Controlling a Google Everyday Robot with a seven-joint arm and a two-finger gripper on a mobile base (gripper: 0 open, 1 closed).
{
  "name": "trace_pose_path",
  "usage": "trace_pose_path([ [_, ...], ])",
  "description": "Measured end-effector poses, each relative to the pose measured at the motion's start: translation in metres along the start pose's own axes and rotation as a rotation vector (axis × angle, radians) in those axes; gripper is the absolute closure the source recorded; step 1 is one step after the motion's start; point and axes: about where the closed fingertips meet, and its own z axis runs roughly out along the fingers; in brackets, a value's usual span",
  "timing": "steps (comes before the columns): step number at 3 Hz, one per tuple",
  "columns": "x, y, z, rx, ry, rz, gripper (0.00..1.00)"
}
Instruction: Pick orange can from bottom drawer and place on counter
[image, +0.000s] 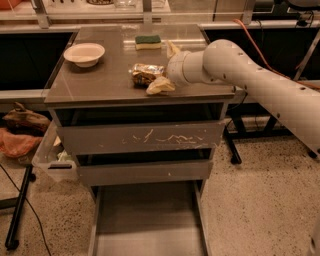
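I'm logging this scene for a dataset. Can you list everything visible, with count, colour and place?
orange can: one, brownish-orange and gold, lying on the counter
counter: one, glossy grey-brown, cabinet top
bowl: one, cream, counter's back left
sponge: one, green and yellow, counter's back middle
scratched drawer: one, grey, top of the cabinet front
middle drawer: one, grey, narrow, below it
bottom drawer: one, grey, lowest, pulled out
plastic bin: one, pale, left of the cabinet
bag: one, orange-brown, floor at far left
arm: one, white, reaching in from the right
end effector: one, cream, over the counter at the can's right side
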Motion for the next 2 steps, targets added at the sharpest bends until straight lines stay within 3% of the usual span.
trace_pose_path([
  [1, -0.027, -0.010, -0.054, 0.103, -0.012, 0.012, 0.00],
  [2, -0.071, -0.014, -0.148, 0.281, 0.007, 0.005, 0.00],
])
